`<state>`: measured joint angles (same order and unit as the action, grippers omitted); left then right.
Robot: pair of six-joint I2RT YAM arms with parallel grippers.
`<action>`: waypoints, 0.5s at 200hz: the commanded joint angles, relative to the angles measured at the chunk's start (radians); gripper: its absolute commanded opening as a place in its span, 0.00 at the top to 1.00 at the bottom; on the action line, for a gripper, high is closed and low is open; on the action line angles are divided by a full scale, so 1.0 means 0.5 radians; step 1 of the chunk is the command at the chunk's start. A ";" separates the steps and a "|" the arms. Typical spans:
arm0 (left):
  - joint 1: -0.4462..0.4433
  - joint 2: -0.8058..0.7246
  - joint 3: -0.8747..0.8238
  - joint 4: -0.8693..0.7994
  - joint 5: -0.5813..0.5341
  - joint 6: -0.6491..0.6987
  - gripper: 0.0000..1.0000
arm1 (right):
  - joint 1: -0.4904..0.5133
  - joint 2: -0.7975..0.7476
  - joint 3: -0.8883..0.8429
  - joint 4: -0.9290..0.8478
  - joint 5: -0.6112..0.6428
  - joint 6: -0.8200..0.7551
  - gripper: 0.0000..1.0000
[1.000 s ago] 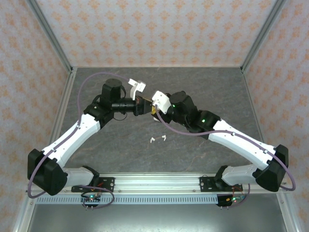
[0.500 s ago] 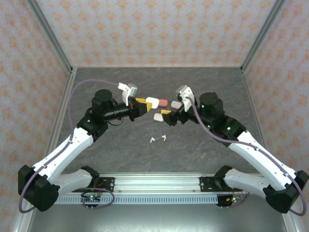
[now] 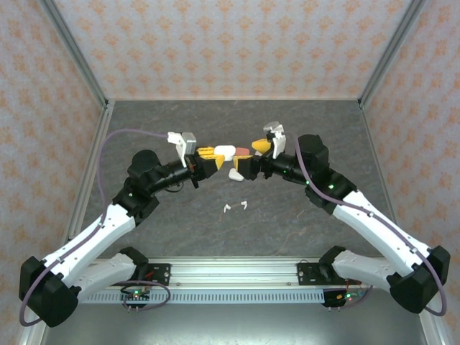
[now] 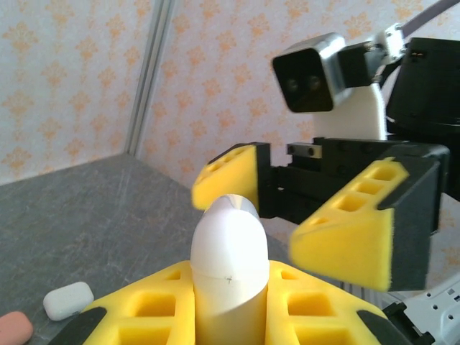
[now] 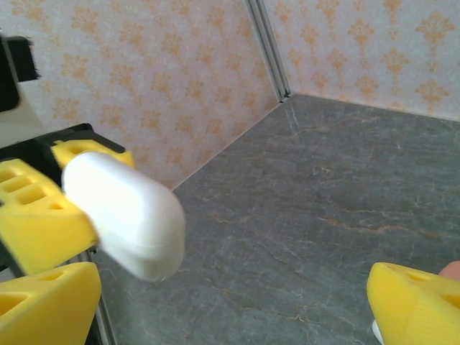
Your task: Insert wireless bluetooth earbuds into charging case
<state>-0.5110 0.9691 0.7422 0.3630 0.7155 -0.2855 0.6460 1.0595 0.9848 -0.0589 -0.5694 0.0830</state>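
The left claw (image 3: 210,157) is clamped on a white charging case (image 3: 224,152), held off the bench (image 3: 302,122) with its rounded end pointing toward the other arm. In the left wrist view the case (image 4: 230,266) stands between the two yellow foam fingers (image 4: 154,302). A thin seam runs across its body and its lid is closed.

The right claw (image 3: 250,157) faces that case from the far side with its jaws spread wide and nothing between them. In the left wrist view its two yellow fingers (image 4: 345,244) flank the tip of the case without touching it. From the right wrist the held case (image 5: 126,212) is at the left, gripped by the other arm's yellow fingers (image 5: 36,215), while the right claw (image 5: 230,309) has a finger at each lower corner.

Two white earbuds (image 3: 227,208) lie loose on the bench, on the near side of the held case and well apart from it. A coral case (image 3: 243,150) sits just beyond the held case's tip. A second white case (image 3: 236,175) lies on the bench just nearer than it.
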 commanded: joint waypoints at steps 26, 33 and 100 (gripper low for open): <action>-0.020 -0.036 -0.022 0.112 -0.017 0.074 1.00 | -0.009 0.095 0.158 0.072 0.003 0.012 0.11; -0.022 -0.036 -0.020 0.103 -0.014 0.084 1.00 | -0.008 0.102 0.167 0.072 0.012 0.006 0.13; -0.035 -0.030 0.003 0.004 -0.001 0.157 1.00 | -0.057 0.160 0.249 0.029 0.025 -0.024 0.15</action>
<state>-0.5117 0.9691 0.7414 0.3672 0.6868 -0.2470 0.6369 1.1290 1.0504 -0.0605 -0.5739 0.0879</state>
